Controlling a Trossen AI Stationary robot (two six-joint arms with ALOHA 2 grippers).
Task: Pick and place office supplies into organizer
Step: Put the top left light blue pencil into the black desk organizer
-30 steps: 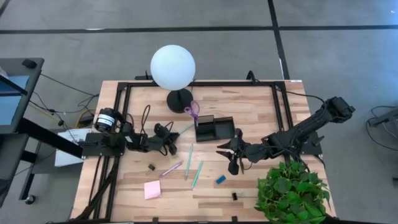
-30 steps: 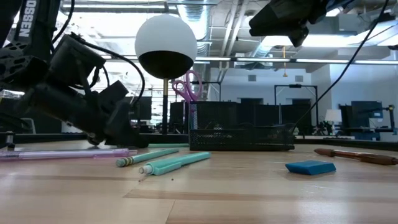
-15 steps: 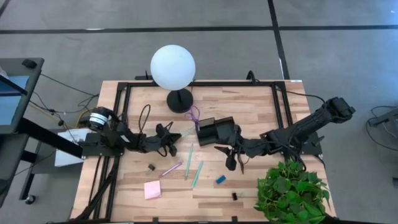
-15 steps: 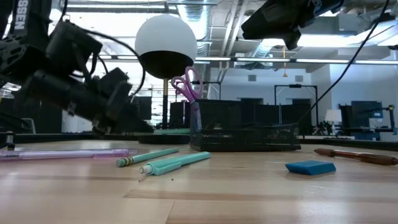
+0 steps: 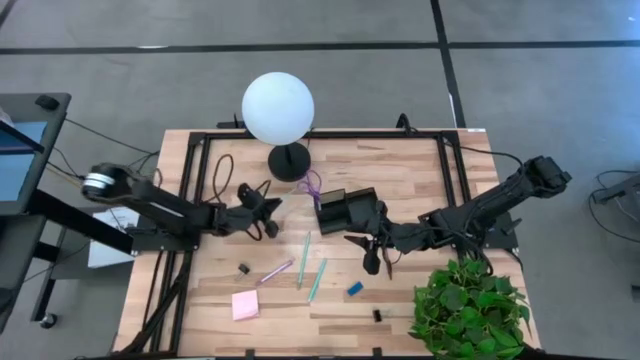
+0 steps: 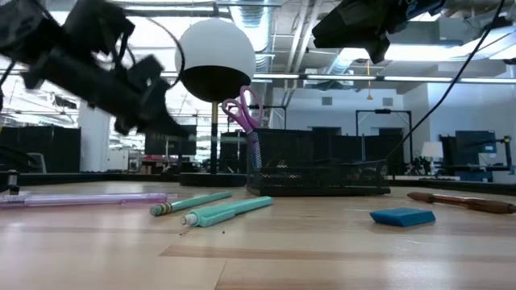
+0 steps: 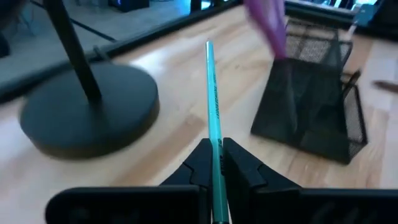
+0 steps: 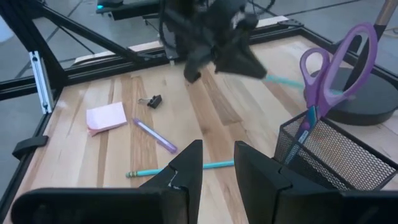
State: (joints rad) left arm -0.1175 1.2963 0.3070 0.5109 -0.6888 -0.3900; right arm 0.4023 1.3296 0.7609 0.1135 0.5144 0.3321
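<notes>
- Left gripper (image 5: 268, 212) raised above the table, left of the organizer (image 5: 346, 207); jaws clamped on a thin teal pen (image 7: 213, 106) pointing toward the organizer.
- Right gripper (image 5: 372, 246) hanging just near of the organizer, fingers (image 8: 180, 165) partly apart, holding nothing.
- Purple-handled scissors (image 5: 312, 180) standing upright in the organizer's left end.
- Two teal pens (image 5: 311, 266), purple pen (image 5: 274, 272), pink pad (image 5: 245, 304), blue eraser (image 5: 355, 289) and black clips (image 5: 243, 269) lying on the table (image 5: 400, 170), near of the organizer.

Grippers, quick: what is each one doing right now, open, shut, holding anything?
Left gripper: shut on the teal pen, raised off the table near the organizer.
Right gripper: open, empty, hovering beside the organizer.
</notes>
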